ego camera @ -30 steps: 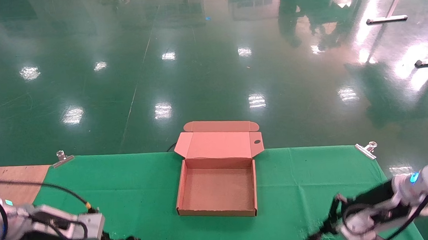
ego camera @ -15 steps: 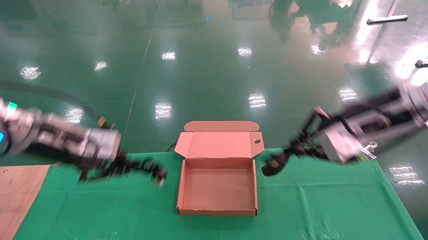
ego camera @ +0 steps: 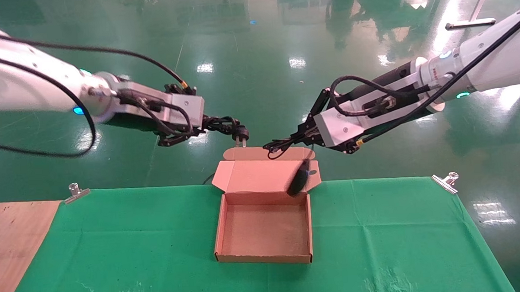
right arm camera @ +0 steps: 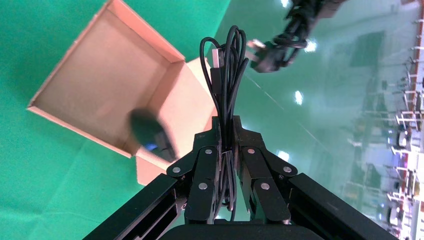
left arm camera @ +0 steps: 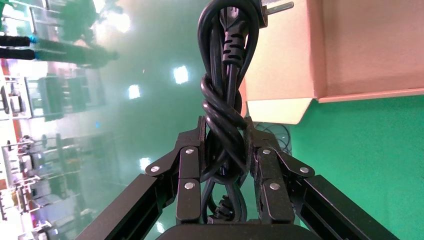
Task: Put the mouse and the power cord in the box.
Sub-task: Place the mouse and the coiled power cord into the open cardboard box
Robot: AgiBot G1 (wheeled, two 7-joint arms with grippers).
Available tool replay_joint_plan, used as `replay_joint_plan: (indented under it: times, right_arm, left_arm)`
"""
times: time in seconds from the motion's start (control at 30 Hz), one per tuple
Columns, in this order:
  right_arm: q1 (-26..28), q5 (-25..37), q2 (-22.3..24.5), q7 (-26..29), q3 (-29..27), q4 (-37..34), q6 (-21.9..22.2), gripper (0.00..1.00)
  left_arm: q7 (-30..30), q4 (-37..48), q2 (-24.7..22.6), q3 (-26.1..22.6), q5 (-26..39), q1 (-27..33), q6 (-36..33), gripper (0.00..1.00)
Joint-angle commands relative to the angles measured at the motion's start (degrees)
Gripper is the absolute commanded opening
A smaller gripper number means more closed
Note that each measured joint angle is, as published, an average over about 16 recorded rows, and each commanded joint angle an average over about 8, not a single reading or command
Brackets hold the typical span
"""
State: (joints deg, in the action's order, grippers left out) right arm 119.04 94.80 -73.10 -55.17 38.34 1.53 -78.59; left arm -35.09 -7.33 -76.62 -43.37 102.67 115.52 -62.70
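Note:
The open box [ego camera: 263, 256] lies mid-table, its lid [ego camera: 262, 175] tipped back. In the air left of the lid, my left gripper [ego camera: 210, 125] [left arm camera: 225, 127] is shut on the coiled power cord [left arm camera: 225, 95], and the plug [ego camera: 240, 133] points over the lid's far edge. From the right, my right gripper [ego camera: 300, 138] [right arm camera: 226, 125] is shut on the looped thin cable [right arm camera: 227, 65] of the mouse. The mouse [ego camera: 298, 183] [right arm camera: 150, 132] dangles below on that cable, blurred, in front of the lid's right corner and above the box's back right rim.
A green cloth [ego camera: 134, 246] covers the table, held by metal clips [ego camera: 76, 192] [ego camera: 445, 181] at its far corners. Bare wood [ego camera: 5, 237] shows at the left. Beyond the table is glossy green floor.
Both arms rose from the table's near edge and swung inward toward the box, each carrying its load. The mouse now hangs over the box's back right corner.

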Motion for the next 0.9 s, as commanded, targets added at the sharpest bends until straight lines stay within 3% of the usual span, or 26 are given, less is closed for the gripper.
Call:
replay_joint_plan:
  times: [0.03,0.17,0.47,0.73,0.9]
  right_arm:
    - [0.03,-0.17,-0.32,0.17,-0.13,-0.34,0.76,0.0]
    - [0.07,-0.66,0.35,-0.09,-0.47,-0.77,1.66,0.0]
    - [-0.4,-1.12,3.32,-1.19,-0.8,-1.63,1.93,0.0]
    - [-1.07,-1.29,4.79,-2.15,-0.92,-1.72,1.4,0.0]
    - [-1.97,-1.14,5.2,-2.57,-0.81,-1.83,3.47,0.0]
  left_arm:
    - [-0.7,0.34,-0.49,0.1,-0.06,-0.84,2.53,0.0]
    - [-5.03,-2.4,-0.96,1.94,-3.72,-6.8,6.05,0.0]
    - [-16.96,-9.33,-1.67,8.04,-18.42,-22.93,13.82,0.0]
    - [-23.02,-14.75,-2.08,4.12,-24.16,-32.76,27.02,0.0]
    - [-24.86,-17.34,-1.99,-0.14,-26.55,-36.07,34.21,0.0]
